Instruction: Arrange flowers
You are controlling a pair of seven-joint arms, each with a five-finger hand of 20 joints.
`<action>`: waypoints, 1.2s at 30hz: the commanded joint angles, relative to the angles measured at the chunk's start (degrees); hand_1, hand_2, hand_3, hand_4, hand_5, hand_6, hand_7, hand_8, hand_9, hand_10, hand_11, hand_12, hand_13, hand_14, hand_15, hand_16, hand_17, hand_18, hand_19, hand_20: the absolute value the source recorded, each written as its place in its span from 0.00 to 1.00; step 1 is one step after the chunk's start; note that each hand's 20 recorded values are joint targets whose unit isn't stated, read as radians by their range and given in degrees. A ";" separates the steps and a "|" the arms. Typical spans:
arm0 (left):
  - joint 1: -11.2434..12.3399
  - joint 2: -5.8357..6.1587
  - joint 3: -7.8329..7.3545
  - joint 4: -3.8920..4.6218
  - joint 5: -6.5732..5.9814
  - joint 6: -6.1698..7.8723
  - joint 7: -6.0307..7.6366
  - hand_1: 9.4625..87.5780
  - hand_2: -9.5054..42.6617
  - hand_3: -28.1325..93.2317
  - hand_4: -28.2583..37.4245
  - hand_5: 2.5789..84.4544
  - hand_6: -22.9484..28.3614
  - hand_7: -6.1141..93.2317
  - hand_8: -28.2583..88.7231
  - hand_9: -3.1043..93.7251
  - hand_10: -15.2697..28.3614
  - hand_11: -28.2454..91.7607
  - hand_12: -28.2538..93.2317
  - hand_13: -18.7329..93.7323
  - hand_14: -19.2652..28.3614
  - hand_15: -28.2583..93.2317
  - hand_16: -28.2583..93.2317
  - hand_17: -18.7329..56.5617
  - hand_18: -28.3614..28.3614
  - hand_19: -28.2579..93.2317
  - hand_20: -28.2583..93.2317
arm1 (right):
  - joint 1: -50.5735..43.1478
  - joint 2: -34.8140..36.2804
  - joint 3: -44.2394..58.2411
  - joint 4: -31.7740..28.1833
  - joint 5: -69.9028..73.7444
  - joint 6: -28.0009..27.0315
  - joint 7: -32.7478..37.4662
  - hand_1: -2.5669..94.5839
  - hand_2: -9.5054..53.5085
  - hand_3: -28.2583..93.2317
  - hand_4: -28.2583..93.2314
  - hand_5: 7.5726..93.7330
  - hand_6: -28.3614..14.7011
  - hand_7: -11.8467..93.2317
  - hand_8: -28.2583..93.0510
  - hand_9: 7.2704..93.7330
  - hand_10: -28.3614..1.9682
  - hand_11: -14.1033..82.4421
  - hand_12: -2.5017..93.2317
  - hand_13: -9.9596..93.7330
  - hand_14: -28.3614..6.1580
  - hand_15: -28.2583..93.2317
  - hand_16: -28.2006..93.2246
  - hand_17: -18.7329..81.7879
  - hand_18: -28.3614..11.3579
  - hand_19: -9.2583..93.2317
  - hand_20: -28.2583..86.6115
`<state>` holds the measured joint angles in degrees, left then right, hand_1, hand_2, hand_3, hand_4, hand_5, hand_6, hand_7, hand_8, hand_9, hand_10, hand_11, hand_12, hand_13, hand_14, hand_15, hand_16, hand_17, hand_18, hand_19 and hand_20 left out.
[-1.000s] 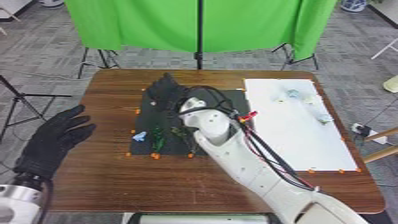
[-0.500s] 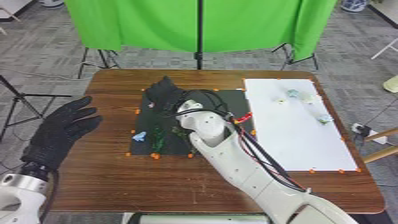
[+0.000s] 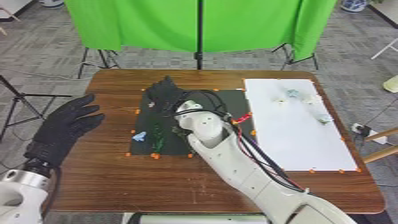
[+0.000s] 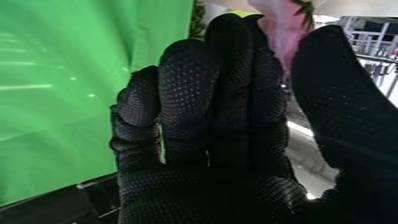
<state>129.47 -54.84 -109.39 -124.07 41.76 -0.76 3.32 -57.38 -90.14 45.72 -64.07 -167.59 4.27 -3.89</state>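
r robot hand (image 3: 163,94), mesh-gloved, unclenched, over flat dk mat (image 3: 178,147) w/ leafy green stem (image 3: 158,140); l robot hand (image 3: 64,127) relaxed

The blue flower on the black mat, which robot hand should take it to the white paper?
Probably the right hand: it's over the black mat, and the white paper is on its side. The left hand is off to the left.

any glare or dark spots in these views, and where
right wrist view: pale streaks and small bright specks on the green curtain, bright spots by the base of the right hand's thumb, the glove's palm very dark; head view: the white sheet looks bright, while the right hand nearly blends into the dark mat
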 commanded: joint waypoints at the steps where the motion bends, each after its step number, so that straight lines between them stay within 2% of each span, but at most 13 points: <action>1: -0.16 0.14 0.16 0.44 -0.13 -0.46 -0.73 0.23 0.17 0.83 0.08 0.38 0.49 0.35 0.13 0.33 0.64 0.50 0.35 0.40 0.72 0.60 0.23 0.18 0.90 0.65 0.30 | 0.62 -0.47 -0.90 -0.12 -13.89 -0.87 1.53 0.43 0.00 0.92 0.00 0.65 0.68 0.65 0.12 0.82 0.86 0.45 0.56 0.77 0.72 0.78 0.46 0.46 0.27 0.88 0.67; 13: 1.07 -0.31 -0.27 0.04 -0.15 -0.48 -0.22 0.23 0.17 0.82 0.08 0.38 0.49 0.35 0.13 0.33 0.64 0.50 0.35 0.40 0.72 0.60 0.23 0.18 0.90 0.65 0.30 | 1.43 1.15 -3.50 -3.14 -8.37 -1.87 3.71 0.39 0.00 0.92 0.00 0.63 0.69 0.63 0.13 0.78 0.82 0.53 0.49 0.76 0.71 0.79 0.45 0.46 0.26 0.88 0.67; 18: 3.40 -2.21 -1.11 -0.76 -0.12 0.42 0.73 0.23 0.17 0.82 0.08 0.38 0.49 0.35 0.13 0.33 0.64 0.50 0.35 0.40 0.72 0.60 0.23 0.18 0.90 0.65 0.30 | 1.80 3.80 -2.54 -8.40 -1.64 -2.93 3.26 0.36 0.00 0.93 0.00 0.63 0.69 0.60 0.13 0.75 0.79 0.57 0.45 0.75 0.70 0.80 0.45 0.45 0.26 0.87 0.68; 21: 4.62 -3.56 -1.56 -1.02 -0.10 0.57 1.10 0.23 0.17 0.82 0.08 0.38 0.49 0.35 0.13 0.33 0.64 0.50 0.35 0.40 0.72 0.60 0.23 0.18 0.90 0.65 0.30 | 3.01 8.48 -1.30 -11.81 3.29 -3.69 4.66 0.34 0.01 0.94 0.00 0.61 0.70 0.56 0.12 0.71 0.77 0.58 0.43 0.73 0.70 0.80 0.45 0.44 0.26 0.87 0.68; 22: 4.81 -4.08 -1.81 -1.08 0.03 0.22 0.48 0.23 0.17 0.82 0.08 0.38 0.49 0.35 0.13 0.33 0.64 0.50 0.35 0.40 0.72 0.60 0.23 0.18 0.90 0.65 0.30 | 2.92 10.66 -0.57 -13.60 4.45 -5.22 5.64 0.33 0.01 0.95 0.00 0.60 0.70 0.55 0.11 0.69 0.76 0.59 0.41 0.71 0.69 0.80 0.44 0.44 0.26 0.87 0.68; 24: 5.79 -4.57 -2.01 -1.31 -0.19 0.40 0.72 0.23 0.17 0.83 0.08 0.38 0.49 0.35 0.13 0.33 0.64 0.50 0.35 0.40 0.72 0.60 0.23 0.18 0.90 0.65 0.30 | 2.16 15.07 1.37 -16.53 7.62 -5.32 7.82 0.33 0.01 0.96 0.00 0.59 0.71 0.52 0.04 0.65 0.74 0.60 0.38 0.69 0.68 0.81 0.43 0.43 0.26 0.86 0.68; 25: 6.06 -4.91 -2.21 -1.38 -0.10 0.63 0.21 0.23 0.17 0.83 0.08 0.38 0.49 0.35 0.13 0.33 0.64 0.50 0.35 0.40 0.72 0.60 0.23 0.18 0.90 0.65 0.30 | 1.43 16.57 3.16 -17.44 8.23 -6.00 8.22 0.32 0.01 0.96 0.00 0.57 0.70 0.52 0.03 0.64 0.72 0.61 0.36 0.68 0.67 0.81 0.42 0.42 0.26 0.86 0.67; 27: 6.14 -5.46 -2.34 -1.25 -0.26 0.40 0.12 0.23 0.17 0.83 0.09 0.38 0.49 0.35 0.13 0.33 0.64 0.50 0.35 0.40 0.72 0.60 0.23 0.18 0.90 0.65 0.30 | -0.03 21.63 5.24 -20.47 11.24 -6.15 10.68 0.30 0.01 0.98 0.00 0.49 0.66 0.50 0.03 0.54 0.64 0.63 0.30 0.60 0.64 0.79 0.40 0.40 0.27 0.83 0.66; 28: 6.81 -5.83 -2.80 -1.60 -0.21 0.42 -0.30 0.23 0.17 0.83 0.08 0.38 0.49 0.35 0.13 0.33 0.64 0.50 0.35 0.40 0.72 0.60 0.23 0.18 0.90 0.65 0.30 | -1.64 23.42 7.16 -21.79 11.68 -6.83 11.19 0.30 0.01 0.99 0.00 0.46 0.64 0.50 0.03 0.50 0.61 0.62 0.29 0.57 0.64 0.78 0.39 0.40 0.27 0.82 0.65; 29: 7.20 -6.02 -2.92 -1.71 -0.07 0.60 0.32 0.23 0.17 0.83 0.08 0.38 0.49 0.35 0.13 0.33 0.64 0.50 0.35 0.40 0.72 0.60 0.23 0.18 0.90 0.65 0.30 | -2.20 25.64 8.18 -22.60 12.56 -6.68 11.73 0.29 0.01 0.99 0.00 0.44 0.63 0.49 0.03 0.47 0.60 0.62 0.28 0.55 0.63 0.77 0.38 0.39 0.27 0.82 0.64; 31: 7.51 -5.95 -3.22 -1.80 -0.31 0.55 0.18 0.23 0.17 0.83 0.08 0.38 0.49 0.35 0.13 0.33 0.64 0.50 0.35 0.40 0.72 0.60 0.23 0.18 0.90 0.65 0.30 | -5.09 29.58 11.57 -24.50 13.44 -7.32 13.19 0.28 0.01 0.99 0.00 0.36 0.60 0.48 0.04 0.38 0.55 0.60 0.27 0.49 0.61 0.72 0.35 0.37 0.28 0.77 0.61; 33: 7.81 -6.14 -3.44 -2.01 -0.14 0.50 0.32 0.23 0.17 0.83 0.08 0.38 0.49 0.35 0.13 0.33 0.64 0.50 0.35 0.40 0.72 0.60 0.23 0.18 0.90 0.65 0.30 | -8.14 34.13 14.38 -26.89 15.92 -8.34 15.76 0.27 0.01 0.99 0.00 0.34 0.59 0.47 0.04 0.35 0.53 0.58 0.27 0.47 0.59 0.68 0.34 0.36 0.28 0.75 0.59; 36: 7.81 -6.53 -3.54 -2.06 0.04 0.17 0.07 0.23 0.17 0.83 0.08 0.38 0.49 0.35 0.13 0.33 0.64 0.50 0.35 0.40 0.72 0.60 0.23 0.18 0.90 0.65 0.30 | -15.02 39.24 21.15 -30.27 18.95 -9.95 19.00 0.26 0.01 0.99 0.00 0.28 0.55 0.42 0.07 0.29 0.50 0.48 0.25 0.39 0.52 0.54 0.34 0.33 0.29 0.67 0.49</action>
<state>135.73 -60.32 -112.47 -125.73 41.74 -0.66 3.92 -60.57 -69.53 55.15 -90.70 -152.55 -3.14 8.82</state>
